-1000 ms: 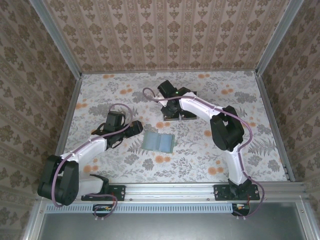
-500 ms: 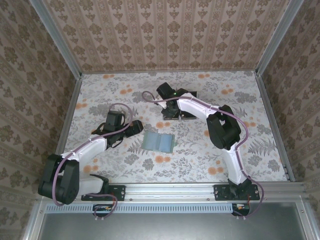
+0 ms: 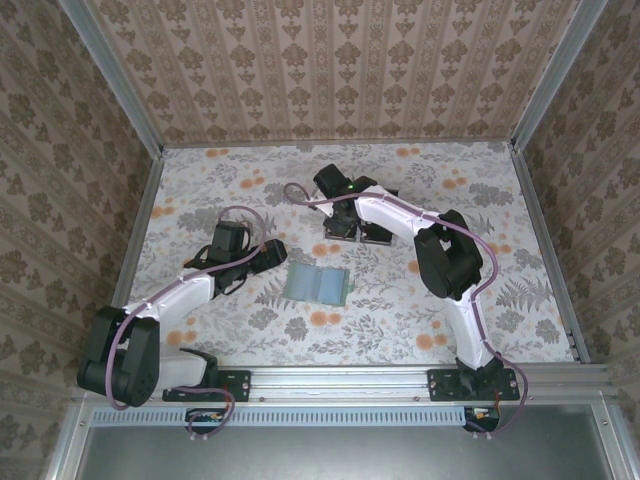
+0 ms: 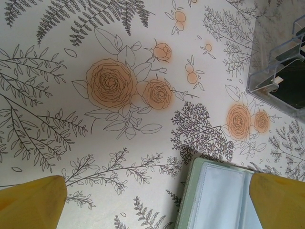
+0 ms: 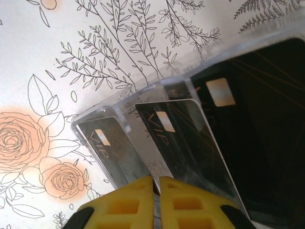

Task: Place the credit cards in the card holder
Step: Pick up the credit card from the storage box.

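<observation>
Pick step. Right hand (image 5: 156,191) pinched shut on black credit card (image 5: 183,143) in clear tray (image 5: 95,117), far centre. Card holder (image 3: 316,283) lies open mid-worktop; left hand (image 4: 157,191) wide open beside it. Next: lift card clear, carry to holder pocket.

glossy black credit cards (image 5: 190,143), clear plastic tray (image 5: 157,85), matt sage-green card holder (image 4: 214,200)

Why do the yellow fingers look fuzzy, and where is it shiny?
Right wrist: the fingers sit too near the lens, so blurred; the credit card and clear tray glint. Left wrist: fingers soft too, tablecloth flowers sharp. Top external: even light, soft shadows.
</observation>
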`<state>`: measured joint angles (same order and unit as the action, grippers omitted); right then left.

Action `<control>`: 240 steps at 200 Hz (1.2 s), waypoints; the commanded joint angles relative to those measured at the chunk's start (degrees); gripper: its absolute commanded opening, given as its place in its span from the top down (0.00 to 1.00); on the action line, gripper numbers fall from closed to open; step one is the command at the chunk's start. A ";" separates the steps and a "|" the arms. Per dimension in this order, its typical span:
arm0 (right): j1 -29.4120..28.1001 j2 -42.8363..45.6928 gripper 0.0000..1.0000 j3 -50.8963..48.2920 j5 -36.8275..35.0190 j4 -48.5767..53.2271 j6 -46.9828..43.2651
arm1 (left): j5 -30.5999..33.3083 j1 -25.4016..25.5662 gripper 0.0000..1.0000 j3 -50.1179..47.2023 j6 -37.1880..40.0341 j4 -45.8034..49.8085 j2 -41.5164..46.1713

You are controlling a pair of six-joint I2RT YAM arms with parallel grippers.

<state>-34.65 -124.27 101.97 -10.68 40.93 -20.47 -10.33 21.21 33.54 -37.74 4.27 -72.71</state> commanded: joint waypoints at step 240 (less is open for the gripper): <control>-0.16 2.69 1.00 2.00 3.62 6.23 -0.23 | -0.57 -0.56 0.00 0.97 -0.89 -0.22 -0.85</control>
<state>-34.76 -124.01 102.80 -8.91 44.60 -21.91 -10.33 21.21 33.54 -38.30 4.27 -72.71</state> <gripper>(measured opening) 0.068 0.997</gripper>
